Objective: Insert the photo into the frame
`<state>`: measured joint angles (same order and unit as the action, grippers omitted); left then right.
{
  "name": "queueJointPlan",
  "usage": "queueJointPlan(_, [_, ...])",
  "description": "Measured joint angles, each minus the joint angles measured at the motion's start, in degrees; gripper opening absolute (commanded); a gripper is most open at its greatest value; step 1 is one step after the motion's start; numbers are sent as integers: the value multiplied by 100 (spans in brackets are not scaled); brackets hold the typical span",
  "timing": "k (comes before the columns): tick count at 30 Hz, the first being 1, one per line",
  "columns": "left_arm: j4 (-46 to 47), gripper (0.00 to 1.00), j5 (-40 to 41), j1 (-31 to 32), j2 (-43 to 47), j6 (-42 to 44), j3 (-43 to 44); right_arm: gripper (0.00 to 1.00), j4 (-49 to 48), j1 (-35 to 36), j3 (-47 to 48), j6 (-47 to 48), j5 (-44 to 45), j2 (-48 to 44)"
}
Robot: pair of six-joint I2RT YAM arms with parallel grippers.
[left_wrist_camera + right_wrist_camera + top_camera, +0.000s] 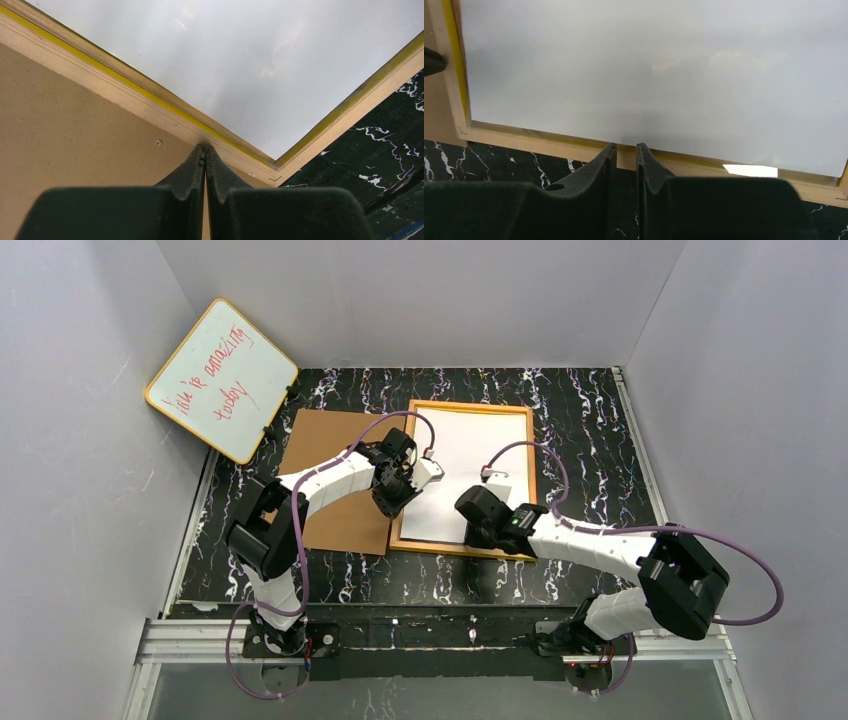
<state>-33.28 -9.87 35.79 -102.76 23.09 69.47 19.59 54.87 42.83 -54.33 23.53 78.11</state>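
One thin rectangular frame, orange-brown back up, lies on the black marbled desk; white-backed paper photo sits inside. Left gripper closed, tip at rail; right gripper slightly parted, empty. Seating looks done; next, brown backing board on top.

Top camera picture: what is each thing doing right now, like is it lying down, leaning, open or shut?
Thin rectangular picture frame: lying flat, orange-brown back up.
White rectangular paper photo: inside the frame, plain back up.
Plain brown backing board: flat beside the frame, not fitted.
Yellow-rimmed whiteboard with red writing: propped up, tilted.
Left end effector: shut, tips at the frame's edge.
Right end effector: slightly open, empty.
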Motion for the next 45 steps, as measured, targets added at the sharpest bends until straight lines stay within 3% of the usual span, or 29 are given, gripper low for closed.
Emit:
queueJointPlan(5, [-4, 0, -4, 0, 2, -24, 2, 44, 535, 50, 664, 417, 74, 85])
queueJointPlan(11, [-17, 0, -2, -2, -2, -76, 13, 42, 1305, 105, 1965, 1126, 581, 562])
queueJointPlan(16, [-17, 0, 0, -2, -4, -87, 15, 24, 761, -50, 1110, 1193, -164, -24])
queueJointPlan(24, [-42, 0, 2, -2, -24, -90, 39, 21, 424, -85, 608, 876, -1045, 142])
queueJointPlan(45, [-33, 0, 9, -2, -20, -92, 28, 13, -382, -358, 225, 573, -1550, 575])
